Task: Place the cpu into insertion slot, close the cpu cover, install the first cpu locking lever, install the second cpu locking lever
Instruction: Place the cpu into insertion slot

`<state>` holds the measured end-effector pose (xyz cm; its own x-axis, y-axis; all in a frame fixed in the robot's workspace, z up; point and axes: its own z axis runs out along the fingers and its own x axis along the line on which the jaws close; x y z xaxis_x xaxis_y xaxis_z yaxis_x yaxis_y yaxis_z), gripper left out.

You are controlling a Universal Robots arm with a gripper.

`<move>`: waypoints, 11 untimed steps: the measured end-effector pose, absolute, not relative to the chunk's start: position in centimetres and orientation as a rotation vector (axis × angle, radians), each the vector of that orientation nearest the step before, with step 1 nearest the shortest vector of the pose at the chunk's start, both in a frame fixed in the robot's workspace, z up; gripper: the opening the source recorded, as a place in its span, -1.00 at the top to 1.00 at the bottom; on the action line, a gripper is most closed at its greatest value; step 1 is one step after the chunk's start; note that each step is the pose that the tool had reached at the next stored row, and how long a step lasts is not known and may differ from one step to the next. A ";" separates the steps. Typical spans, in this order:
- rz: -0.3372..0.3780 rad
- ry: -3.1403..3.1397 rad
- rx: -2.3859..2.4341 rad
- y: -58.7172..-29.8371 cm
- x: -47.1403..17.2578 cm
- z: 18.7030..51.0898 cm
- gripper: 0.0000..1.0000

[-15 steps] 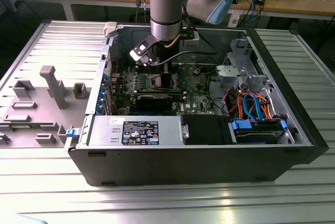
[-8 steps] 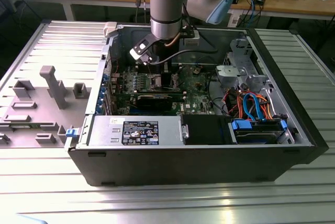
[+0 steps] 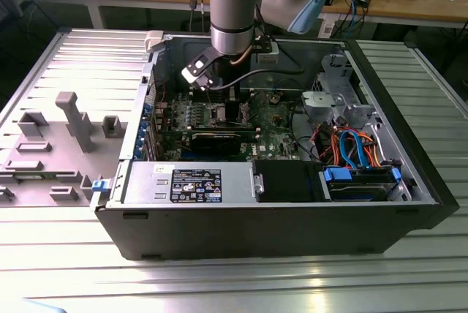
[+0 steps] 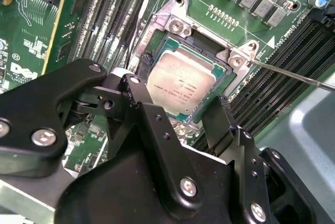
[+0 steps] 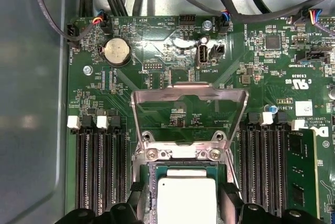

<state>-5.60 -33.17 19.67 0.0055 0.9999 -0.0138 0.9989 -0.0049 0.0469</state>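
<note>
Cpu (image 4: pixel 180 85), dull silver square, seated in insertion slot (image 4: pixel 173 26); black jaws released astride.

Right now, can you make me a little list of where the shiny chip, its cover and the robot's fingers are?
cpu: lying flat in the insertion slot
cpu cover: open, not over the chip
gripper: open, fingers on either side of the cpu
computer case: open, with the arm reaching down inside
</note>
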 end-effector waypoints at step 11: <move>0.035 2.186 2.195 -33.0 -5.5 19.7 -0.34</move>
<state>-5.51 -32.96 19.66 0.0046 0.9999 -0.0147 0.9989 -0.0039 0.0470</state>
